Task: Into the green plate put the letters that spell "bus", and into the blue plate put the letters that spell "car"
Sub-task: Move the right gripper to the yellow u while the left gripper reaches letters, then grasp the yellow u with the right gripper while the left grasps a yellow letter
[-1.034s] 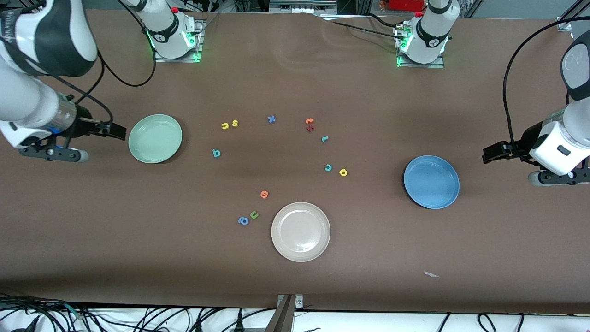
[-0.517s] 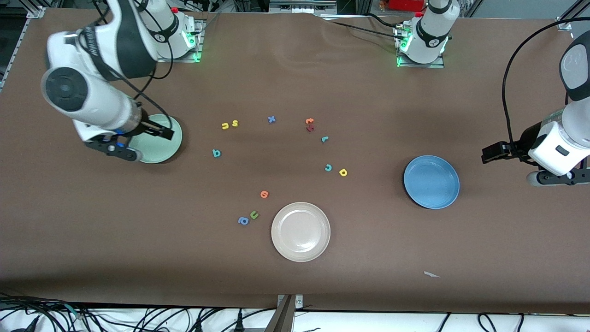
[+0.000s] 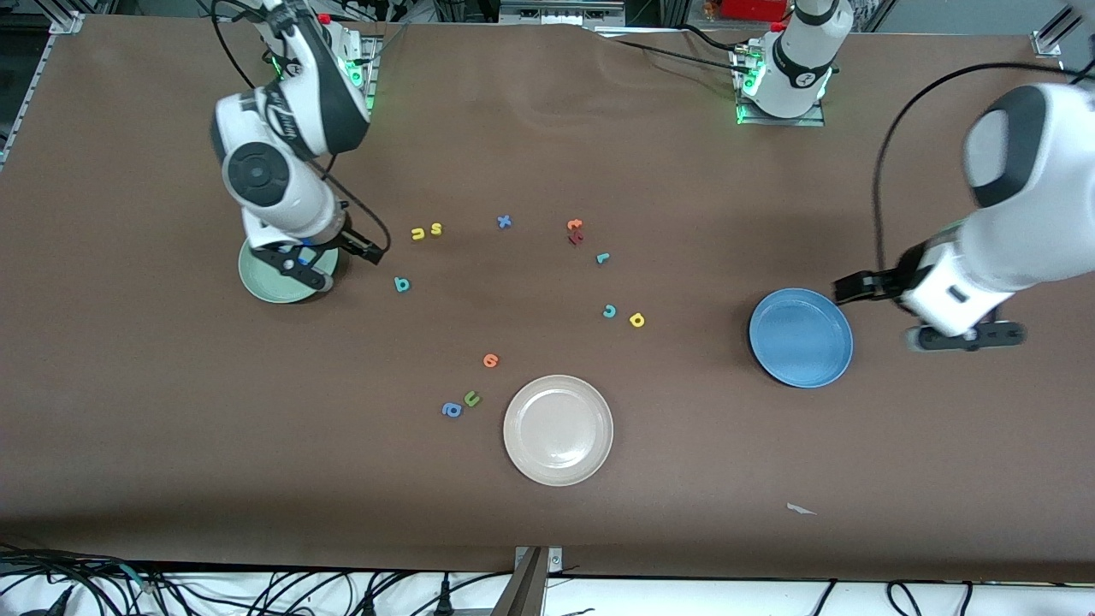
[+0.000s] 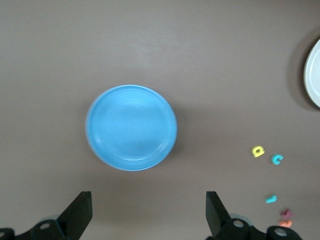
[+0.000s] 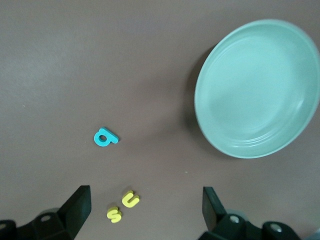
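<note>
Having swung in from the tabletop's end, the right tool (image 3: pixel 369 251) now hangs wide open and empty between the green plate (image 3: pixel 261 287) and the teal b (image 3: pixel 402 284); a first pick is judged near. The left tool (image 3: pixel 845 287), open and empty, has neared the blue plate (image 3: pixel 800 338). The b lies flat, stem toward the plate.

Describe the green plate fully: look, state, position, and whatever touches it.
The green plate is round, pale mint green, smooth and glossy like glazed ceramic or melamine, with a shallow well and raised rim. It sits flat and upright on the brown table toward the right arm's end, and nothing lies in it. In the front view the right arm's wrist hangs over it and hides part of it. No letter touches it; the teal "b" lies apart on the table.
</note>
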You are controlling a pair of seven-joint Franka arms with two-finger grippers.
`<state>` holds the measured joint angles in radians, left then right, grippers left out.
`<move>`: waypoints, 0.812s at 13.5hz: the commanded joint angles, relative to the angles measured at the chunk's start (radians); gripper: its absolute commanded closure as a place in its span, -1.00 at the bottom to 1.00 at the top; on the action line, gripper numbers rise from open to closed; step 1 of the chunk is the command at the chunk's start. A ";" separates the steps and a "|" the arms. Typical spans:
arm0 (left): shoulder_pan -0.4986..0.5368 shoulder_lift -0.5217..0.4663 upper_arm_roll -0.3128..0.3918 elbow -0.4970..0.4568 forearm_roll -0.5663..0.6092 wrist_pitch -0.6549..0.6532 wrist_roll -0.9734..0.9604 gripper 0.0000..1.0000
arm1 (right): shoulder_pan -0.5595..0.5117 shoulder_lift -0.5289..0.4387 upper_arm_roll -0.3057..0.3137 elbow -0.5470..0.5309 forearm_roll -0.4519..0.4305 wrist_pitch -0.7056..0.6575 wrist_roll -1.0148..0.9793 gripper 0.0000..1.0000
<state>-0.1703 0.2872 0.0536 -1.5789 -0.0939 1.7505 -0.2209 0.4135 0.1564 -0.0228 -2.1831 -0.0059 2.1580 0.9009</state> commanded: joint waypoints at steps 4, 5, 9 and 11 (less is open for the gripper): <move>-0.006 -0.022 -0.205 -0.275 -0.006 0.319 -0.341 -1.00 | -0.002 -0.031 0.104 -0.256 0.009 0.325 0.225 -0.97; -0.008 -0.019 -0.245 -0.335 -0.003 0.424 -0.421 -1.00 | -0.002 -0.015 0.106 -0.264 0.009 0.354 0.242 -0.97; -0.090 0.108 -0.276 -0.369 0.075 0.605 -0.711 -1.00 | -0.002 0.063 0.155 -0.331 0.014 0.538 0.315 -0.95; -0.121 0.188 -0.278 -0.351 0.185 0.678 -0.884 -1.00 | -0.002 0.097 0.170 -0.333 0.014 0.571 0.337 -0.95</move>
<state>-0.2676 0.3993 -0.2245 -1.9639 0.0030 2.3791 -0.9624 0.4156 0.2267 0.1271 -2.5036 -0.0038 2.6775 1.2089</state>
